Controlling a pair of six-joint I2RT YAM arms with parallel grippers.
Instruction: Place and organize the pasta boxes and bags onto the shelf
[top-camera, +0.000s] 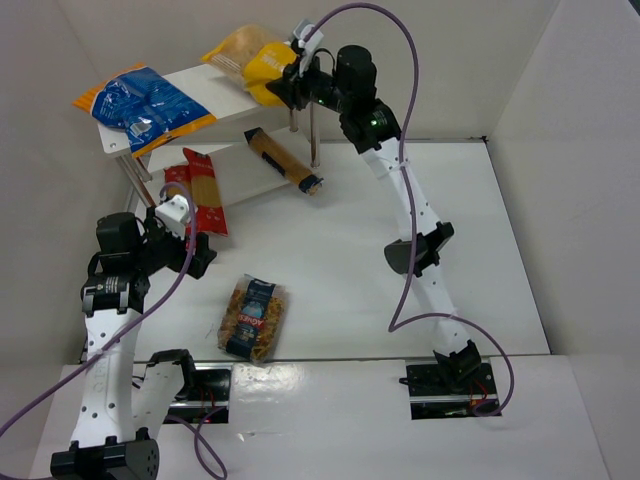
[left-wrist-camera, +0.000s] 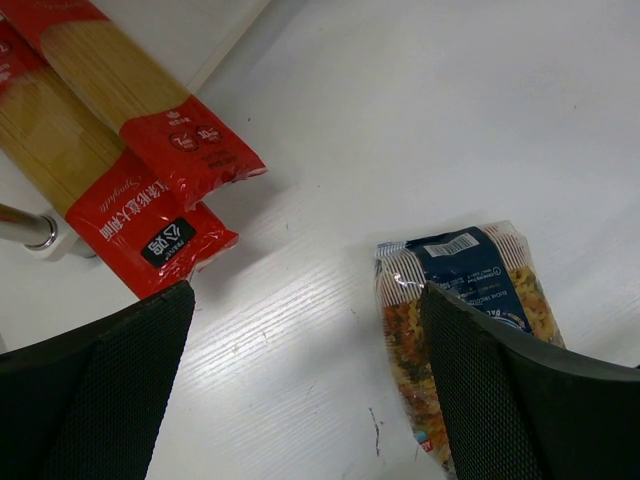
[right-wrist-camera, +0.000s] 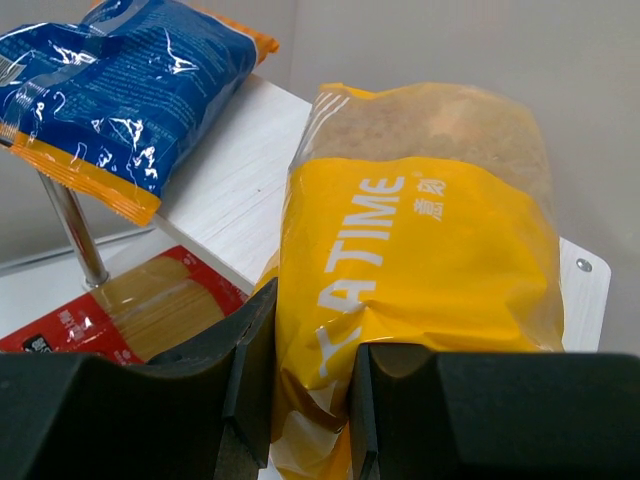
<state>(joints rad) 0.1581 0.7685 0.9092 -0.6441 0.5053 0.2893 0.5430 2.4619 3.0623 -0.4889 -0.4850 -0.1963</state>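
1. the right gripper (right-wrist-camera: 310, 385) is seen pressed onto the near end of the yellow bag (right-wrist-camera: 420, 250), with the yellow film pinched between its two black fingers (right-wrist-camera: 225, 375).
2. the yellow bag is laid on the right end of the upper board of the white shelf (top-camera: 215, 92), and its pinched end is carried past the board's edge.
3. the blue-and-orange bag (top-camera: 145, 103) is laid flat on the left end of the same board, apart from the yellow bag.
4. the long tan box (top-camera: 283, 160) is laid slantwise on the lower board, with its near end jutting over the front edge.
5. the red spaghetti packs (left-wrist-camera: 130, 150) are laid side by side at the left of the lower tier, their near ends past the board's edge.
6. the small clear bag (top-camera: 252, 317) is laid flat on the table (top-camera: 350, 270), well apart from the shelf.
7. the left gripper (left-wrist-camera: 310, 390) is held above the table with its fingers spread wide and nothing between them. the red packs are seen on one side of it and the small clear bag on the other.
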